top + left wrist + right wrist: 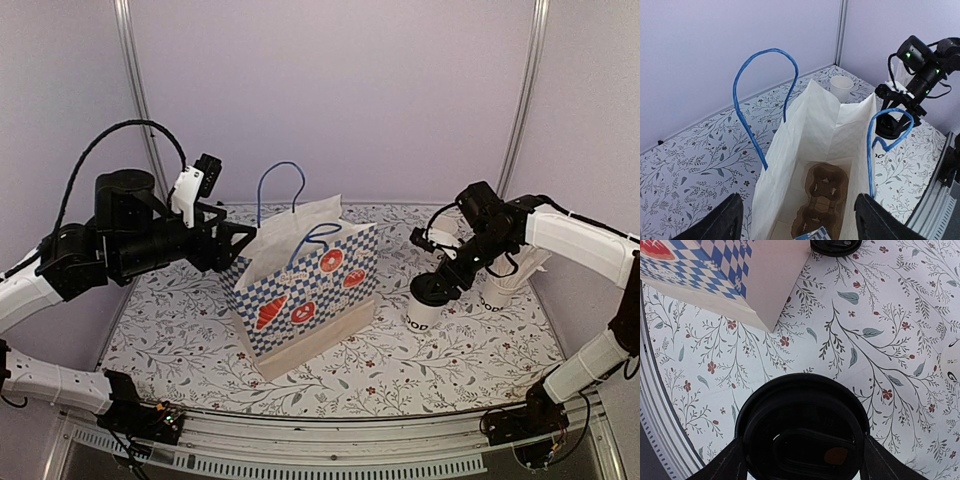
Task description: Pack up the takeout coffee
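Note:
The takeout coffee (pixel 422 312), a white cup with a black lid (pixel 800 405), stands on the table to the right of the checked blue paper bag (pixel 310 285). My right gripper (pixel 438 285) comes down on it from above. Its fingers (pixel 725 465) are on both sides of the lid, but the right gripper (pixel 802 450) is open, not shut on the cup. My left gripper (pixel 232 248) is at the bag's left end. In the left wrist view this gripper (pixel 797 200) is open and straddles the bag's mouth (pixel 815 120). A brown cup carrier (pixel 825 195) lies at the bottom.
A white cup without a lid (pixel 841 86) stands behind the bag. A lettered white cup holding sticks (pixel 497 293) is to the right of the coffee. Another round black lid (pixel 836 246) shows by the bag's end. The table's front rail (pixel 330 455) runs along the near edge.

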You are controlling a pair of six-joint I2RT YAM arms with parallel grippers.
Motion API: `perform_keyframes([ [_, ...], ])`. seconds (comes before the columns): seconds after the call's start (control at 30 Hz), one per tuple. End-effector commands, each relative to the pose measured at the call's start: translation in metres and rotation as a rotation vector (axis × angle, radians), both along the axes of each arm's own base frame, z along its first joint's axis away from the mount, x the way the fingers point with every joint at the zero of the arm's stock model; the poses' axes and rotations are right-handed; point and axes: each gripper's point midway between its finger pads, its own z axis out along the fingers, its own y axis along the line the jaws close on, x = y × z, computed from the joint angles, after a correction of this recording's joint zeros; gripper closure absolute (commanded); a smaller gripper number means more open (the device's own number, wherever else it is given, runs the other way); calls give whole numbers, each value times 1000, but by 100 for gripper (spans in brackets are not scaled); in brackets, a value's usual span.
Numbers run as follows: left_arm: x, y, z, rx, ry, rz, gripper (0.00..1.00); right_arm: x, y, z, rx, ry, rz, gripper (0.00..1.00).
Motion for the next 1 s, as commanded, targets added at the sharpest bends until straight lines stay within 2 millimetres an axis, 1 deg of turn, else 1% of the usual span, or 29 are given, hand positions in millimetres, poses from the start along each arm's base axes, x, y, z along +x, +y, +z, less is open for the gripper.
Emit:
perform_keyframes([
  [0.0, 3, 10, 9, -52, -27, 34, 21, 5, 6, -7, 7, -26, 4, 23],
  [0.17, 1, 15, 9, -48, -33, 43, 20, 0, 5, -15, -10, -5, 11, 17],
  [0.23, 1, 15, 8, -47, -37, 45, 20, -2, 7, -16, -5, 8, 19, 14],
  [0.27, 2, 15, 8, -47, -39, 46, 20, -3, 9, -14, 4, 16, 24, 4],
  [0.33, 3, 14, 7, -44, -38, 44, 20, -5, 12, -9, 24, 26, 38, 1],
  [0.37, 3, 13, 6, -41, -36, 40, 20, -5, 14, -4, 34, 27, 43, 1],
  [0.43, 3, 12, 6, -37, -34, 35, 20, -5, 18, 12, 52, 19, 58, 1],
  [0.5, 3, 11, 9, -32, -36, 31, 19, -2, 21, 35, 64, -7, 85, 1],
  [0.57, 3, 10, 10, -22, -38, 25, 18, 1, 26, 66, 85, -71, 150, 1],
  [0.63, 3, 9, 9, -7, -39, 18, 18, -3, 27, 77, 75, -105, 240, 1],
  [0.67, 3, 9, 9, -3, -39, 16, 18, -8, 25, 76, 49, -118, 313, 1],
  [0.77, 3, 8, 8, -1, -38, 12, 18, -8, 18, 71, -35, -163, 467, 1],
  [0.8, 3, 8, 8, -3, -38, 9, 18, -4, 17, 68, -62, -165, 495, 1],
  [0.9, 2, 7, 5, 2, -29, 6, 18, 8, 18, 66, -110, -215, 585, 1],
  [0.97, 2, 9, 4, 11, -29, 10, 18, 15, 19, 61, -146, -254, 637, 1],
])
